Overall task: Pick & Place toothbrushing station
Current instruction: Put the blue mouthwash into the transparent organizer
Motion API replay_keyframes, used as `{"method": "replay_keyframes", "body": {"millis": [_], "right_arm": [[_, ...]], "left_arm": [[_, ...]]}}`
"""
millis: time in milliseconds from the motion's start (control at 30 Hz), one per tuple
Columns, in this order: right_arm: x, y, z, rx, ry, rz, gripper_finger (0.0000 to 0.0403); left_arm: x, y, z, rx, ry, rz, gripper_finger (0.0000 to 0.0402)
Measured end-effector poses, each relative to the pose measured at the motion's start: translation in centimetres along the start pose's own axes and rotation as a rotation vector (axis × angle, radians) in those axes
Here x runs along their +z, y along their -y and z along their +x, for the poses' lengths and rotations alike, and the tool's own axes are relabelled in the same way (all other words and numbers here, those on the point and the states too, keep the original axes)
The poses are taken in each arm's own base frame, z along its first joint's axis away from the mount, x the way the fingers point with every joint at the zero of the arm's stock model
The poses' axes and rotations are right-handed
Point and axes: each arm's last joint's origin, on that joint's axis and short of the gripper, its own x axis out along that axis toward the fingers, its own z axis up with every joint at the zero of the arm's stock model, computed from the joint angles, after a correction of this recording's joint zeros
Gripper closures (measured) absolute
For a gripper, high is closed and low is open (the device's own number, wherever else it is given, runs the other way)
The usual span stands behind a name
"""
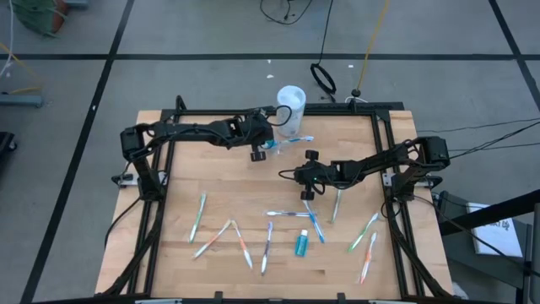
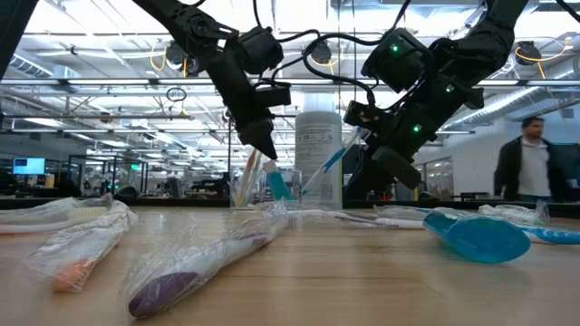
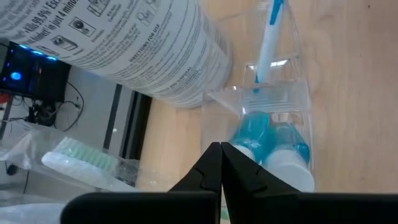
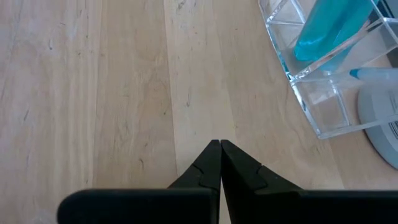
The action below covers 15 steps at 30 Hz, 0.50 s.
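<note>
The clear plastic cup (image 1: 272, 145) (image 3: 261, 99) stands on the wood at the table's far side, beside a white tub (image 1: 291, 100). In it are teal toothpaste tubes (image 3: 268, 138) and a blue toothbrush (image 1: 295, 140) (image 3: 271, 37) that leans out over its rim. My left gripper (image 1: 260, 152) (image 3: 221, 148) is shut and slants down at the cup, its tips right at the top of a tube (image 2: 276, 181). My right gripper (image 1: 306, 196) (image 4: 219, 144) is shut over bare wood mid-table, short of the cup (image 4: 329, 106). Several wrapped toothbrushes (image 1: 243, 245) and one tube (image 1: 300, 245) lie flat nearer the front. My left gripper has its shut fingertips (image 2: 269, 161) right above the upper end of a teal tube (image 2: 275, 174) in the cup, slanting down from the table's left. I cannot tell whether they touch the tube or the cup's wall.
The white tub (image 2: 319, 154) (image 3: 124, 43) stands just behind the cup. Wrapped brushes (image 2: 181, 272) (image 1: 198, 218) (image 1: 364, 232) are scattered over the front half. A black frame (image 1: 160, 169) runs along the table's sides. A person (image 2: 530, 163) stands in the room beyond.
</note>
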Motion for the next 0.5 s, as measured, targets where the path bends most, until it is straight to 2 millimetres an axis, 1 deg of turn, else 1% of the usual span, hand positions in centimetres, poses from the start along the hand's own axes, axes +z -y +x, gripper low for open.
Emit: {"method": "replay_keyframes", "body": {"millis": [133, 233, 300, 367, 433, 500], "right_arm": [[0.0, 0.0, 0.0, 0.000, 0.000, 0.002, 0.0403], [0.0, 0.0, 0.0, 0.000, 0.000, 0.004, 0.0403], [0.1, 0.0, 0.0, -0.001, 0.013, 0.010, 0.0403], [0.5, -0.2, -0.1, -0.003, 0.052, 0.009, 0.0403], [1.2, -0.6, -0.3, 0.004, 0.117, 0.010, 0.0403], [1.9, -1.2, -0.5, 0.063, 0.188, 0.008, 0.0403]], "left_arm": [[0.0, 0.1, 0.0, -0.001, 0.001, 0.000, 0.0398], [0.4, 0.3, -0.7, -0.002, 0.016, -0.003, 0.0400], [0.9, 0.4, -1.9, -0.003, 0.053, -0.011, 0.0398], [1.6, 0.4, -3.5, 0.002, 0.097, -0.015, 0.0391], [2.0, 0.2, -5.4, 0.005, 0.141, -0.015, 0.0385], [2.3, -0.2, -7.5, 0.016, 0.187, -0.020, 0.0382]]}}
